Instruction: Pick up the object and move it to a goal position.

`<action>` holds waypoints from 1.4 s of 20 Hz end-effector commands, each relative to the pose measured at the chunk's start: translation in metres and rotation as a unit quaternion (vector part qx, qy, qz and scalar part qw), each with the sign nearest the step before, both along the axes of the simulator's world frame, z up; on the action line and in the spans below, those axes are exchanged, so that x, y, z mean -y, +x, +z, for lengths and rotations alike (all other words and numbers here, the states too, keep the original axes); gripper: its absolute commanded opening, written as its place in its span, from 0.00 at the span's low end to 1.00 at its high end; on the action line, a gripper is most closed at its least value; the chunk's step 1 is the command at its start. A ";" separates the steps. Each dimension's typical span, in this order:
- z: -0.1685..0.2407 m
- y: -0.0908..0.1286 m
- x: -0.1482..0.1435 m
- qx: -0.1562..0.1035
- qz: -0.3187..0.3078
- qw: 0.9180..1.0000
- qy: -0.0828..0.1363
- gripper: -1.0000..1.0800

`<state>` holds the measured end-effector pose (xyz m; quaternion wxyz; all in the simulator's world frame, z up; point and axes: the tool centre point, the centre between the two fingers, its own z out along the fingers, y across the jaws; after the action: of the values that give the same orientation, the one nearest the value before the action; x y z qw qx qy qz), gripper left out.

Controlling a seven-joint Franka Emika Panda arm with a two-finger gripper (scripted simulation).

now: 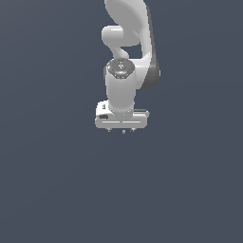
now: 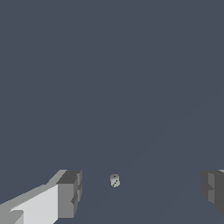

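1. The end effector (image 1: 122, 130) is hanging with its fingers pointing down at the grey surface (image 1: 52, 190), and it is grasping nothing. In the wrist view its two fingers (image 2: 70, 192) are sitting spread wide apart, so it is released and ready to close around something small.

2. The object (image 2: 114, 180), a tiny pale piece that looks like a short cylinder with dark flecks, is lying on the surface in the gap between the spread fingers. It looks small and far below, touching neither finger. How upright it is sitting is too small to tell.

3. This pose is probably serving an approach from above: the open fingers are lining up either side of the object so that a straight drop would bracket it. The pick-up is not yet done.

4. The exterior view is showing the arm (image 1: 128, 42) folded over and the whole hand from outside, and the object is visible there as a tiny speck just below the hand. No edge or corner of the surface is appearing in either view, and no goal marker is visible.
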<state>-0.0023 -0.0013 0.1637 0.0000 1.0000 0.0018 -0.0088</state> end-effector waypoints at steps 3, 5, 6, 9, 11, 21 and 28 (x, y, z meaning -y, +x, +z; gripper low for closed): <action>0.001 0.001 0.003 0.001 -0.002 1.000 -0.001 0.96; 0.003 0.003 0.010 0.005 -0.010 1.000 -0.003 0.96; 0.004 0.004 0.015 0.007 -0.015 1.000 -0.004 0.96; 0.009 0.009 0.030 0.014 -0.026 1.000 -0.009 0.96; 0.011 0.010 0.035 0.015 -0.028 0.999 -0.010 0.96; 0.006 0.007 0.031 0.015 -0.049 0.999 -0.008 0.96; -0.005 0.000 0.024 0.014 -0.102 0.995 -0.005 0.96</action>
<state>-0.0003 -0.0271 0.1614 0.0051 0.9962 -0.0867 0.0053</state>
